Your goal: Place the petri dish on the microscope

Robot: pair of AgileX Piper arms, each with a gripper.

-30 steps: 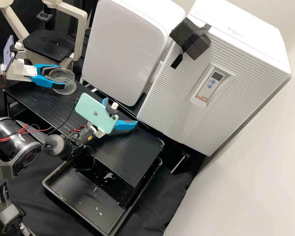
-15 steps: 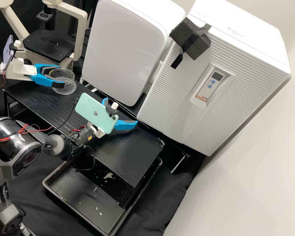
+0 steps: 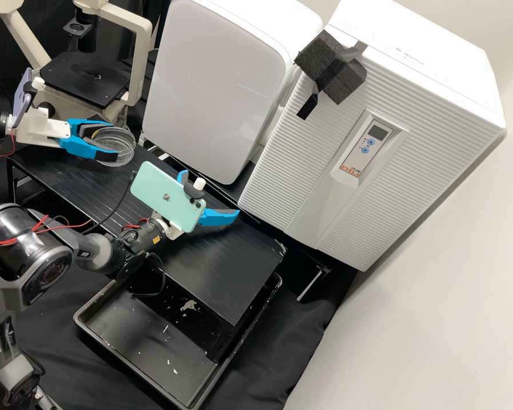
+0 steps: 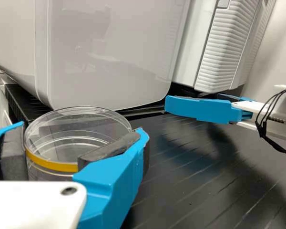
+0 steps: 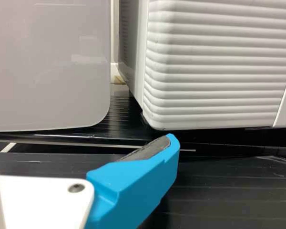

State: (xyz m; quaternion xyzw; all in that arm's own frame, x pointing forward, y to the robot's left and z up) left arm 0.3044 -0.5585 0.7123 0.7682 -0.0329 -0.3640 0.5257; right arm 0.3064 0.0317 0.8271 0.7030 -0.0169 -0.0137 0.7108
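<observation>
At the upper left of the high view my left gripper (image 3: pixel 113 140) is shut on the clear round petri dish (image 3: pixel 127 143), just above the black bench. In the left wrist view the petri dish (image 4: pixel 51 162), with a yellow band round its side, sits between the two padded fingers of my left gripper (image 4: pixel 81 129). Behind it in the high view stands the cream microscope with its flat black stage (image 3: pixel 86 75). My right gripper (image 3: pixel 211 193) is over the middle of the bench, open with nothing held; the right wrist view shows my right gripper (image 5: pixel 82 136) spread wide.
A white rounded appliance (image 3: pixel 216 85) and a larger ribbed white unit (image 3: pixel 302 188) stand along the bench's far side. In front of the black bench top (image 3: pixel 222 273), partly under it, lies a black tray (image 3: pixel 105 353) with pale scraps. The microscope's cream arm (image 3: pixel 139 57) rises beside its stage.
My left gripper has shifted slightly right and down in the high view, and the petri dish has shifted with it. The right arm has kept still.
</observation>
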